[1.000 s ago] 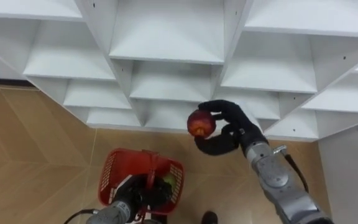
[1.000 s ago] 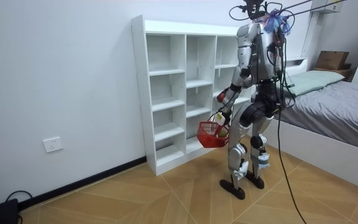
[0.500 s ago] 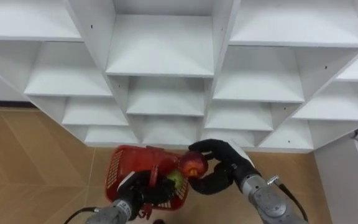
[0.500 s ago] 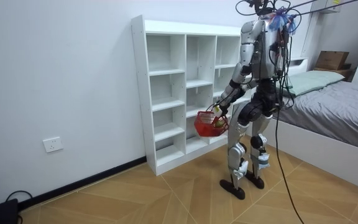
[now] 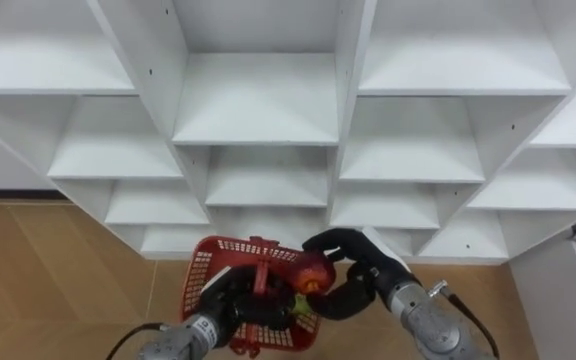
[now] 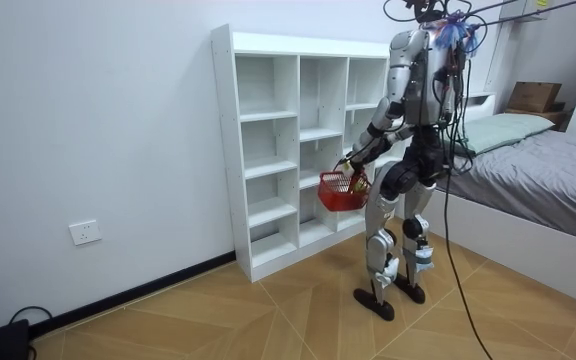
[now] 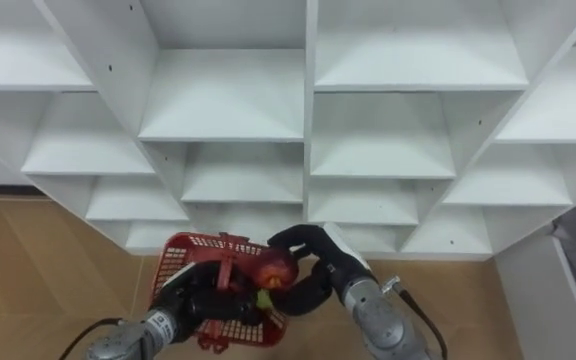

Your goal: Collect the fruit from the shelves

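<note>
Right hand is gripping the apple, apparently over the basket's right rim; we are aiming low, left hand clasping it steady.

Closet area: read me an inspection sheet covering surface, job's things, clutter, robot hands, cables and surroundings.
Surface: white closet shelves, no fruit seen on them.
Job's things: red apple at the rim of the red basket; green fruit inside.
Clutter: nothing seen.
Robot hands: left robot hand curled round the basket handle; right robot hand gripping the apple.
Cables: dark cable on the floor by the wall.
Surroundings: wood floor, wall socket, bed.
</note>
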Controlling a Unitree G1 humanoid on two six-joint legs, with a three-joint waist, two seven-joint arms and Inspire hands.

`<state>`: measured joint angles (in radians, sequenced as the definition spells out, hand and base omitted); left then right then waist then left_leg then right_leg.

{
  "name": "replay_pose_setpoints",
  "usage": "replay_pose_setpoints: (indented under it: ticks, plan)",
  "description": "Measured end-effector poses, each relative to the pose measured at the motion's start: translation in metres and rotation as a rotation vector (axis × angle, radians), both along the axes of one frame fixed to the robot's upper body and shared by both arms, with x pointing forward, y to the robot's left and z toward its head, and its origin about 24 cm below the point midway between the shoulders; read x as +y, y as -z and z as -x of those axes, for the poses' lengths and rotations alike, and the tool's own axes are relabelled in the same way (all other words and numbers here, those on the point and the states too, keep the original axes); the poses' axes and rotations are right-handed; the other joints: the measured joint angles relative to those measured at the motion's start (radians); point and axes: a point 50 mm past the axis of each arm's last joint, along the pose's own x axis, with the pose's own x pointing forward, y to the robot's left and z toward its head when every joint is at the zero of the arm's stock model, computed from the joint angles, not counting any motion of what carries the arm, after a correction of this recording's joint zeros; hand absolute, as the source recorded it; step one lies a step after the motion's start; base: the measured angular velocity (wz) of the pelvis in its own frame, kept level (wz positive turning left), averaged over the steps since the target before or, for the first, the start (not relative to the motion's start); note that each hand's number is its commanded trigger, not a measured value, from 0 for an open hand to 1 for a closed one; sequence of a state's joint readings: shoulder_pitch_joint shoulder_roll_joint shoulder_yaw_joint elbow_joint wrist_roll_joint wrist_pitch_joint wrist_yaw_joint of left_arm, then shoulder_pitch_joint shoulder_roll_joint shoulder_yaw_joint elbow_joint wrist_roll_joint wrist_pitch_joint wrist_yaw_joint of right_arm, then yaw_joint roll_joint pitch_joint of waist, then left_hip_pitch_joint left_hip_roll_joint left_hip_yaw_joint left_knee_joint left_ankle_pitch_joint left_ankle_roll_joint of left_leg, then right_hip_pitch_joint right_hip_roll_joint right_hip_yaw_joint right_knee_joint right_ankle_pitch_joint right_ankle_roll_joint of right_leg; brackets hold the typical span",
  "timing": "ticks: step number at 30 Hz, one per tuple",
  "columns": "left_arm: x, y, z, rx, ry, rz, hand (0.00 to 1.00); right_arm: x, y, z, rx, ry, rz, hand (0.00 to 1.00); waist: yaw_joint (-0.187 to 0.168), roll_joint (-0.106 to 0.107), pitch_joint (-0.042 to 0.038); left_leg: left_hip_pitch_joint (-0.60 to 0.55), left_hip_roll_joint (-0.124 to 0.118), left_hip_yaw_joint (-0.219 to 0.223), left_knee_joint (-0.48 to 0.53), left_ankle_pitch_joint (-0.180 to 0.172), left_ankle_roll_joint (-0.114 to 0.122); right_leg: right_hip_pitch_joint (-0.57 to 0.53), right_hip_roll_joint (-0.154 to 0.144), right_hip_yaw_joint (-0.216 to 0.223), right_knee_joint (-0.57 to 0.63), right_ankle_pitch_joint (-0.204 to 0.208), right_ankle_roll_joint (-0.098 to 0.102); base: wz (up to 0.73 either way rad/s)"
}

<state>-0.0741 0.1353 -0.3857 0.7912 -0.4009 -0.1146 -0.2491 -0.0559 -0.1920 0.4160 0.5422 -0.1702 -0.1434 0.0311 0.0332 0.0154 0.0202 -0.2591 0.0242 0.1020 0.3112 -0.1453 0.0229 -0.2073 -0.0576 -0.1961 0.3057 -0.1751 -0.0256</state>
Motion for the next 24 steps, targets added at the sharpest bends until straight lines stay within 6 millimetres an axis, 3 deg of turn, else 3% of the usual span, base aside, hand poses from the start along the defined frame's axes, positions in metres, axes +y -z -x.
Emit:
replay_pose_setpoints:
  ticks: [20,24]
  plan:
    - [-0.003,-0.002,-0.001,-0.011,0.021,0.003,1.00,-0.011,0.008,0.001,0.028,0.041,0.009,1.00,-0.004,0.003,0.0007,-0.005,0.002,0.004,-0.005,-0.001,-0.002,0.006,0.005,0.001,-0.014,-0.001,0.001,0.00]
    - [-0.012,-0.009,-0.004,-0.046,0.081,0.034,1.00,-0.016,0.018,0.003,0.062,0.060,0.052,1.00,0.001,0.004,0.0011,-0.008,0.001,0.005,-0.007,-0.001,-0.002,0.004,0.005,0.001,-0.016,-0.001,0.002,0.00]
